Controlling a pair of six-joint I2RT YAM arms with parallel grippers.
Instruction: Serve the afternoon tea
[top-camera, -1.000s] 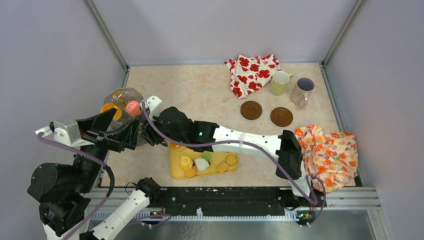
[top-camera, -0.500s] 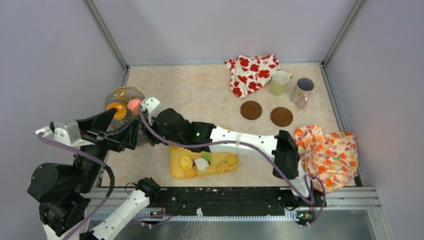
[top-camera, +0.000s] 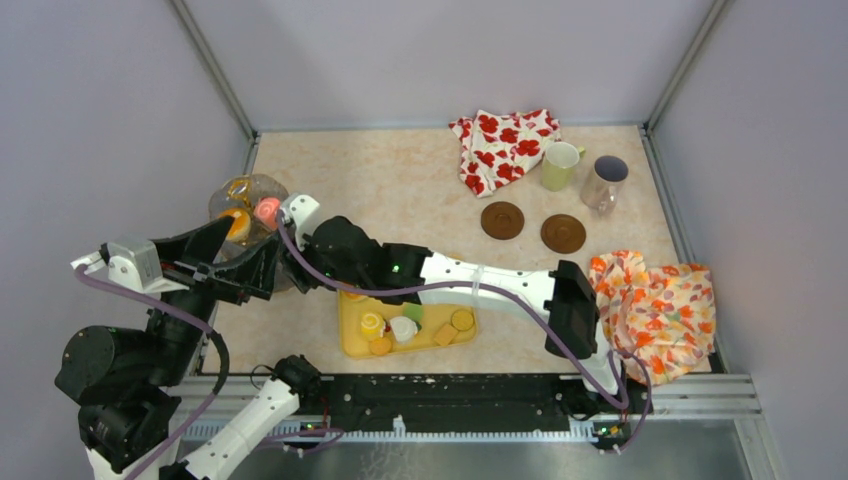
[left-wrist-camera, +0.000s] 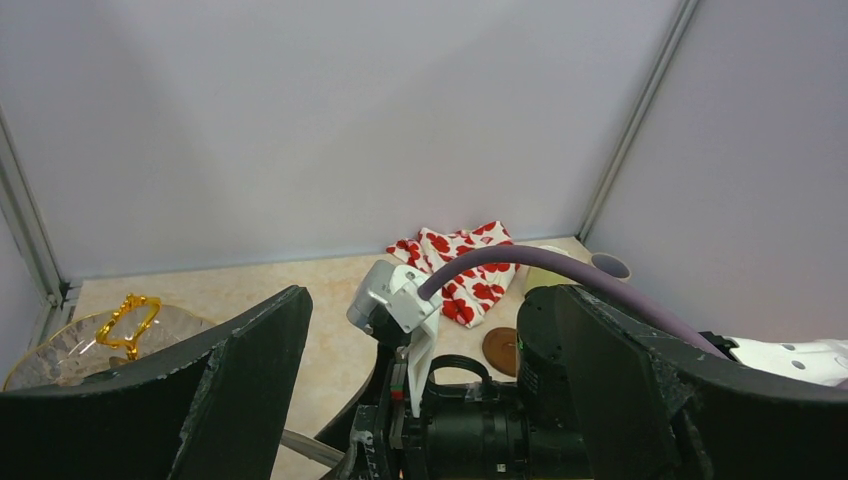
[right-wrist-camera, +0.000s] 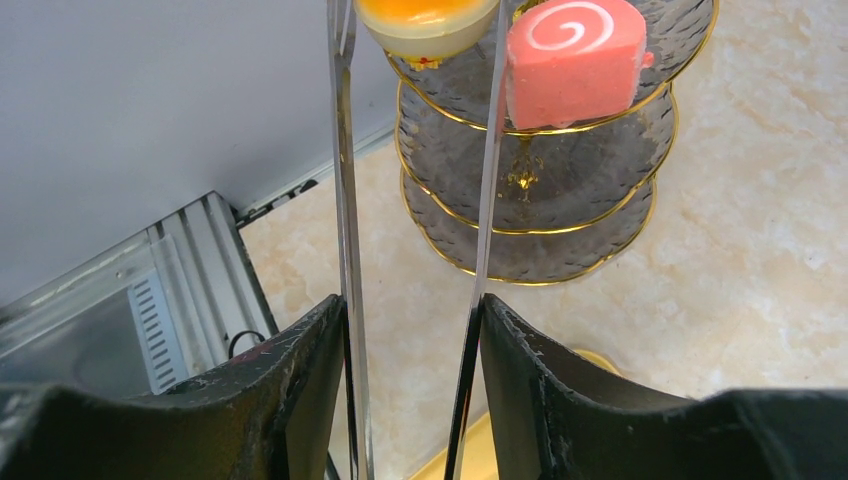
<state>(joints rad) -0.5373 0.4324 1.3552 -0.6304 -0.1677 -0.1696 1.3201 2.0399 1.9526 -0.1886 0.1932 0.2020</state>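
Right hand (right-wrist-camera: 410, 320) half-closed, gripping tongs (right-wrist-camera: 343, 180), orange tart (right-wrist-camera: 425, 20) between their arms, pink roll (right-wrist-camera: 575, 55) beside

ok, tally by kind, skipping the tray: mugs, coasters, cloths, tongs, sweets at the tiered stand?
Mugs: 2 (pale-yellow mug, greyish mug)
Coasters: 2 (left coaster, right coaster)
Cloths: 2 (red-flowered cloth, orange-flowered cloth)
Tongs: 1
Sweets at the tiered stand: 2 (orange tart, pink swirl roll)
Total: 9

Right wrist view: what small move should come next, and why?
Probably ease the tongs straight back: the orange tart appears to rest on the top tier beside the pink roll, tong arms flanking it, and more sweets wait on the yellow tray.
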